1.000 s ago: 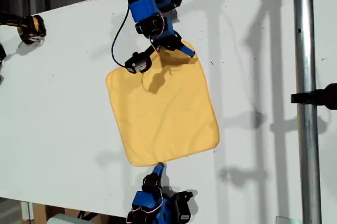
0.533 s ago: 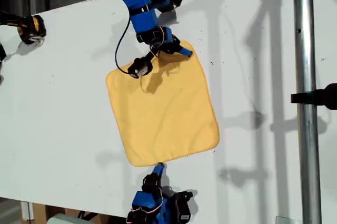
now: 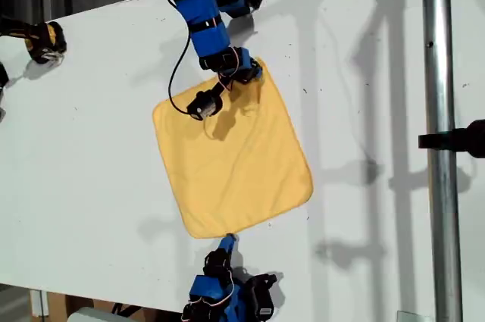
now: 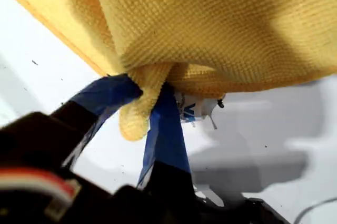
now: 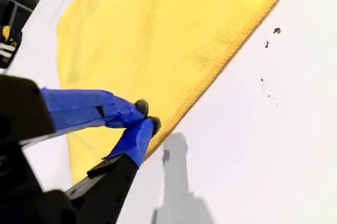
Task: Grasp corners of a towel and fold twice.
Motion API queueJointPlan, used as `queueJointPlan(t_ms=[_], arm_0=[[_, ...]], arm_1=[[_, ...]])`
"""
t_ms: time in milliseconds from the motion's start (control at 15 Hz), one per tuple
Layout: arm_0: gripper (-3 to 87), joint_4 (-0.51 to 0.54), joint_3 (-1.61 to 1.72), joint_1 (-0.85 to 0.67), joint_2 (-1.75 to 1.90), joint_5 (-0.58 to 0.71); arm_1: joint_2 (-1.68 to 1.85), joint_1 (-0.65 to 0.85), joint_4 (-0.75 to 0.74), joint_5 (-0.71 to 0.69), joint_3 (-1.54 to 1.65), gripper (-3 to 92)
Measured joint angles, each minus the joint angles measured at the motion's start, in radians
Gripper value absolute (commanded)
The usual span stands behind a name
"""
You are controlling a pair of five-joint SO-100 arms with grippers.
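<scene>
my second end effector (image 5: 145, 116) sat nearest the exterior camera, its tips pressed together on nothing, just over the near hem of the towel (image 3: 235, 159). the mustard-yellow towel lay mostly flat on the white tabletop (image 3: 91, 155). at its far corner (image 4: 136, 116), my first end effector (image 4: 145, 103) was clamped on the bunched, lifted cloth.

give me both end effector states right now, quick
My first gripper: shut on a corner of the towel.
My second gripper: shut, tips at the towel's edge, holding nothing that shows.
</scene>
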Motion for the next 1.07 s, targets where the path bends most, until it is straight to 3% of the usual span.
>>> queueJointPlan(t_ms=[600,1067], arm_0=[[-1.0,-0.067,-0.095,0.055,-0.066,-0.095],[-1.0,-0.179,-0.712,0.201,-0.957,-0.021]], arm_1=[[-0.025,-0.008,0.0,0.0,-0.017,-0.1],[-0.034,-0.008,0.0,0.0,-0.026,-0.1]])
